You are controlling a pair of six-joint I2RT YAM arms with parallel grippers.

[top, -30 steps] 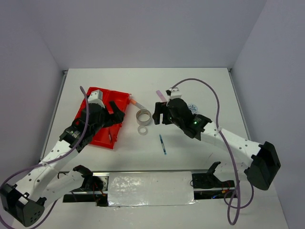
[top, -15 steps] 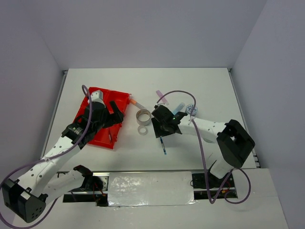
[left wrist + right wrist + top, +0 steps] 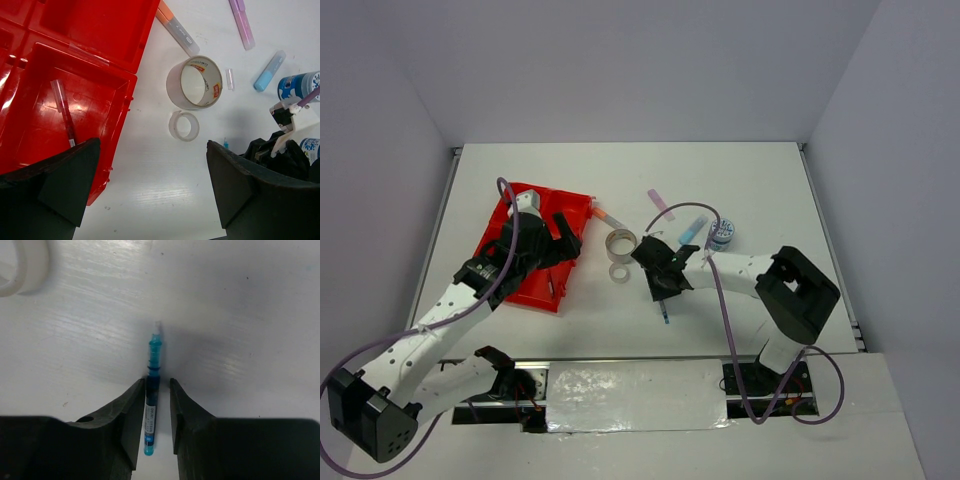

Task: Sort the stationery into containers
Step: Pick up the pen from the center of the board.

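Inside one compartment of the red tray (image 3: 90, 25) a single red pen (image 3: 65, 116) is lying, and that is all the sorting showing as done. Everything else is sitting loose on the tabletop (image 3: 770, 180): the large tape ring (image 3: 195, 82) and the small ring (image 3: 183, 125) just beside the tray, an orange-capped stick (image 3: 177, 31) near its corner, and the pink stick (image 3: 241, 22), light-blue stick (image 3: 269, 71) and a blue-white round tub (image 3: 300, 86) farther off. Judging by this, the task is only beginning.

The right gripper (image 3: 156, 385) is pressing down at the tabletop with its jaws drawn narrow, straddling the blue pen (image 3: 154, 355). One finger is looking to be touching the barrel while a sliver of white is showing on the other side, so the pen is bracketed but not yet pinched. It is resting flat, well apart from the tray.

The left gripper (image 3: 152, 150) is hovering over the tray's edge with jaws spread wide, carrying nothing and touching nothing.
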